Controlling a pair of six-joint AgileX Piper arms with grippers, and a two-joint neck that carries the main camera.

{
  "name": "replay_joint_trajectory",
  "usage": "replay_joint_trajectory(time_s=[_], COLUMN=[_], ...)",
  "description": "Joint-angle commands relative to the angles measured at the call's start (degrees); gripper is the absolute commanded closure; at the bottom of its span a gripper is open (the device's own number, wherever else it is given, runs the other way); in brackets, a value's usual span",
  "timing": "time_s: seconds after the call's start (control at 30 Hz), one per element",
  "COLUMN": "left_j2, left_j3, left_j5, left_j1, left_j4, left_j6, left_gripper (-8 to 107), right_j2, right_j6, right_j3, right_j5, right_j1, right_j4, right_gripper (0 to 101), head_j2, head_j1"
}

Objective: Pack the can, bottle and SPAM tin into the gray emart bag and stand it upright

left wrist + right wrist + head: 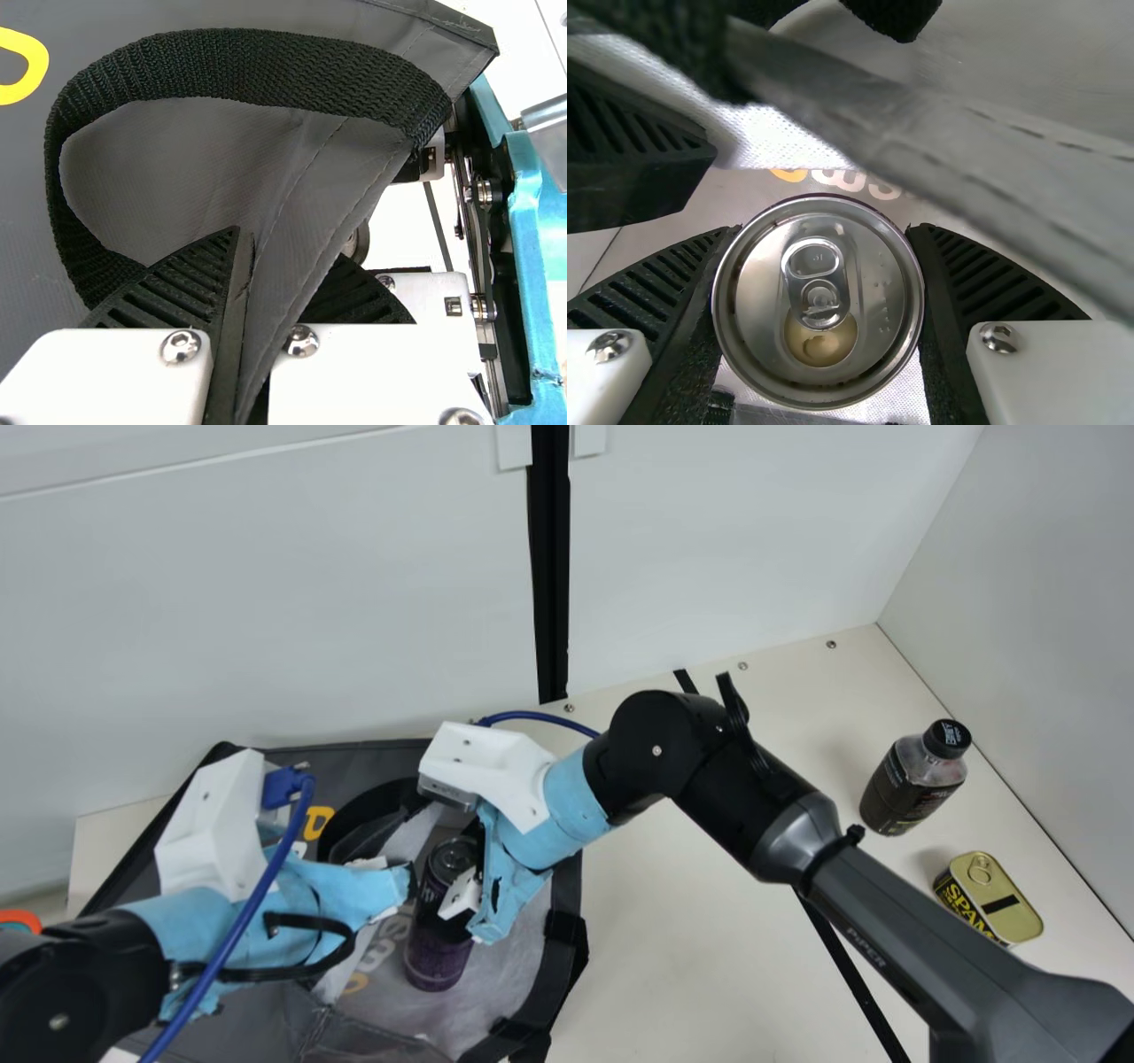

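Nearest the camera in the main view, the lower link of my right arm slants over the table. My left gripper is clenched on an edge of the bag, just beside its handle. My right gripper grasps the can from opposite sides, over the pale lining within the bag's mouth; whether the can's base touches the lining I cannot tell. The bottle and the tin stand on the table, outside the bag and apart from each other.

Probable faults: (a) release of the can while tilted or unsupported, which would topple it; (b) loss of my left gripper's pinch, whereupon the soft wall could sag across the mouth; (c) snagging of my right gripper on the handle or rim during withdrawal, which could drag the bag and upset the can.
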Motion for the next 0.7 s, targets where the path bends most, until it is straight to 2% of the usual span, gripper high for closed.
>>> replay_joint_trajectory(time_s=[0.0,0.3,0.67], left_j2=[0.00,0.00,0.00], left_j3=[0.00,0.00,0.00], left_j5=[0.00,0.00,0.00], left_j1=[0.00,0.00,0.00], left_j4=[0.00,0.00,0.00], left_j6=[0.00,0.00,0.00], left_gripper=[107,107,107], right_j2=[0.09,0.22,-1.34], right_j6=[-0.14,-0.58,-1.61], right_j3=[-0.21,-0.91,-0.88], right_j5=[0.09,0.61,2.14], right_j1=[-0.14,-0.53,-1.64], right_j4=[0.01,0.61,1.03], right_gripper=[38,8,6], head_j2=[-0.05,-0.05,-0.05], head_j1=[-1.30,-1.30,-1.30])
